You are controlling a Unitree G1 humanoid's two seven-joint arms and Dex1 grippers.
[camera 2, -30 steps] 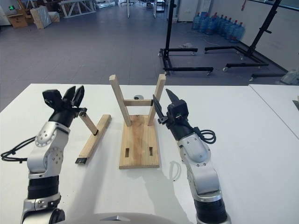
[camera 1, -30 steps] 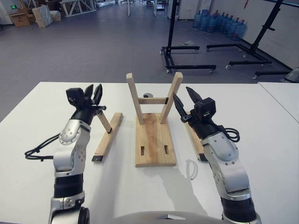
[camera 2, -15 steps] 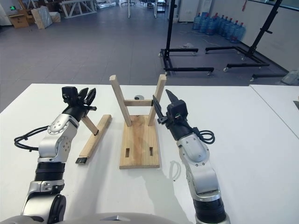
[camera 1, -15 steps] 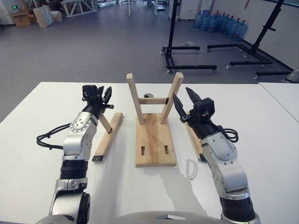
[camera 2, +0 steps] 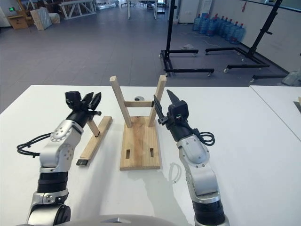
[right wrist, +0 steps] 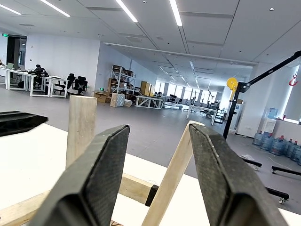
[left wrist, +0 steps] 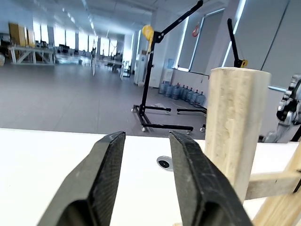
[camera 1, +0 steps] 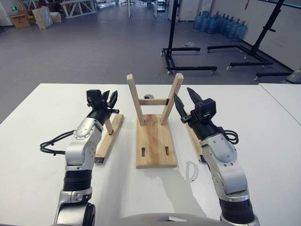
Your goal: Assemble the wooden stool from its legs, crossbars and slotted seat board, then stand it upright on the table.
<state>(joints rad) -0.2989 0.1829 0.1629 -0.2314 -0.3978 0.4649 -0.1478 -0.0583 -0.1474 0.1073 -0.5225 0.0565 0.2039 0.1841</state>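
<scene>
Left fingers (left wrist: 106,174) apart, empty, just above loose leg piece (camera 1: 109,136) lying on surface (camera 1: 37,122) left of seat board (camera 1: 155,136); long axis front-to-back. Left arm nearer. Right fingers (right wrist: 94,179) apart, empty, beside upright leg frame (camera 1: 155,101)

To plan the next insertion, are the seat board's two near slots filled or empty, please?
Empty: both slots in the seat board show as dark holes, nothing standing in them.
</scene>
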